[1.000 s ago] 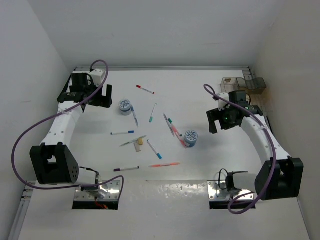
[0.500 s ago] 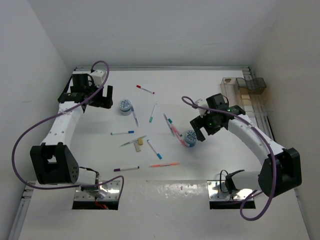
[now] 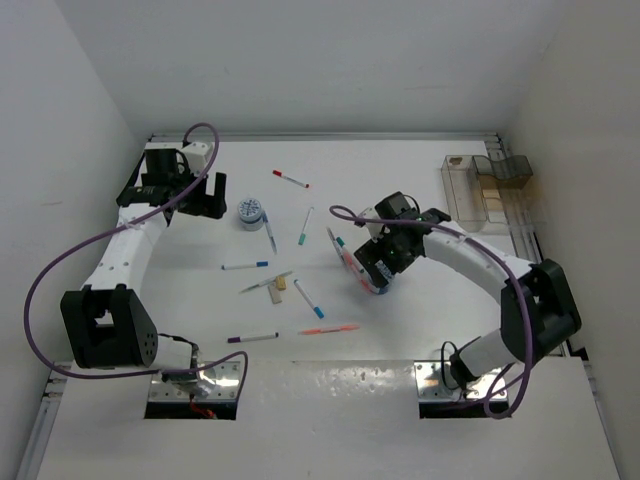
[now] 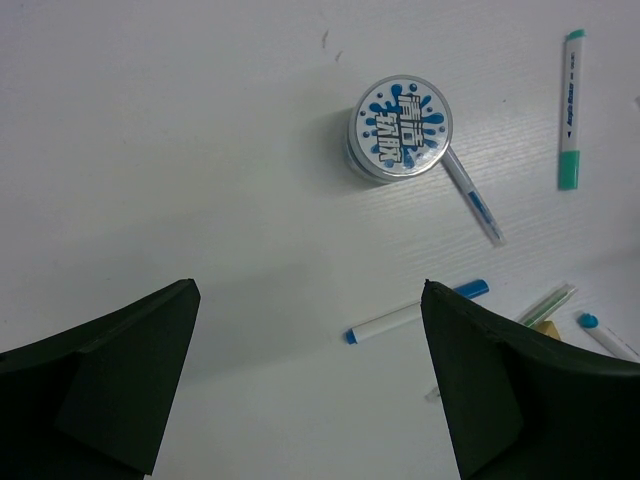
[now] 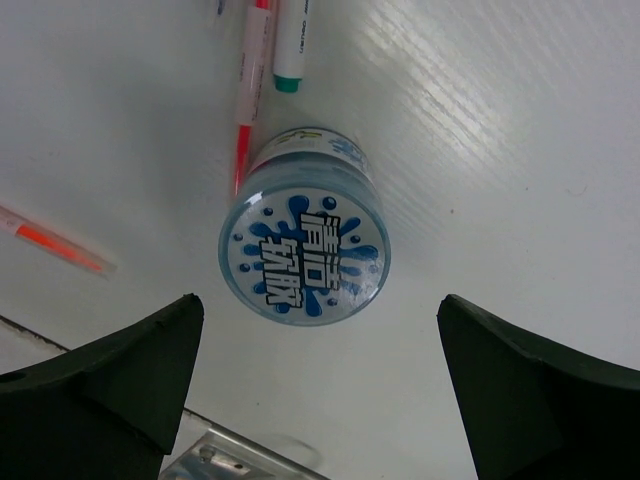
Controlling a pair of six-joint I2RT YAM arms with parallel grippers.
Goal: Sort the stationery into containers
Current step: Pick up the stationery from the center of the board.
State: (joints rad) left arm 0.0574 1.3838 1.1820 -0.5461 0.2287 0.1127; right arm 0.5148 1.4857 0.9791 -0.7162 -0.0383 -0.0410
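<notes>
The right gripper (image 3: 381, 268) hangs over the middle of the bench (image 3: 400, 170), towards the right edge. Its jaws are spread wide and grip nothing. In the right wrist view a round blue-grey tub (image 5: 304, 262) with a blue splash label stands upright between the two fingers, with a gap on each side. A pink pen (image 5: 250, 70) and a teal-tipped pen (image 5: 290, 45) lie just beside it.

The left gripper (image 3: 205, 192) hovers near the far left corner, also gaping and empty-handed, near the second tub (image 4: 400, 128). Other pens lie scattered across the bench's middle. The joined containers (image 3: 470, 195) stand at the far right corner.
</notes>
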